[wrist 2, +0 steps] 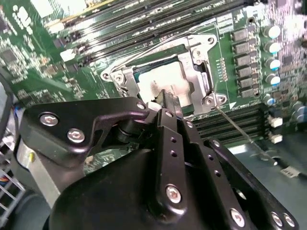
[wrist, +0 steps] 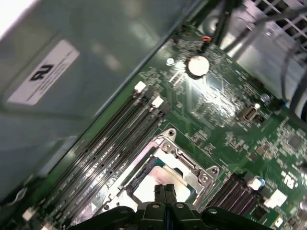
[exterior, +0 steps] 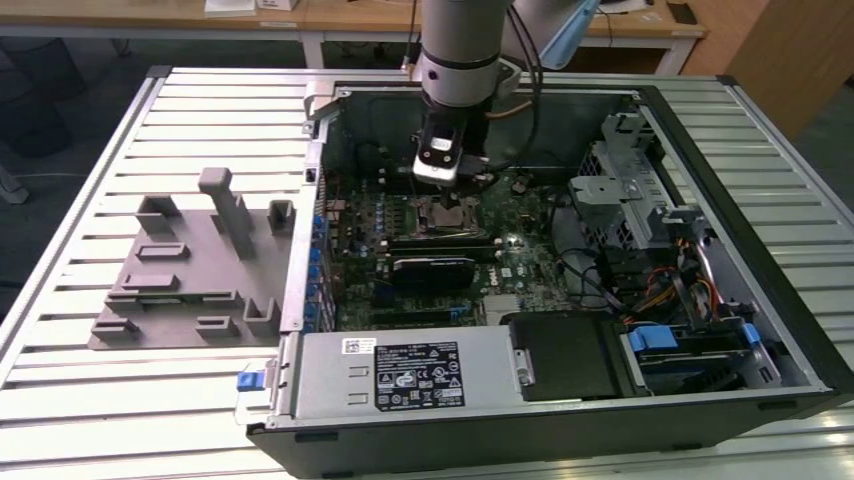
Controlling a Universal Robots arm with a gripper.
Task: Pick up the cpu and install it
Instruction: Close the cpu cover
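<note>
Position: cpu lies flat in middle of socket, silver top up, square, no long axis, edges parallel to socket frame | gripper right over it, fingers pressed together, gripping nothing; contact unclear

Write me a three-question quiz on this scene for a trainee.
1. True or false: the cpu lies on the grey tray.
2. The gripper, just over the cpu, is: A wide open; B shut; C shut on the grey tray.
3. Fill in: in the exterior view, the grey tray stands on that view's ____ of the computer case.
Key: 1 false, it lies in the motherboard socket; 2 B; 3 left.
</note>
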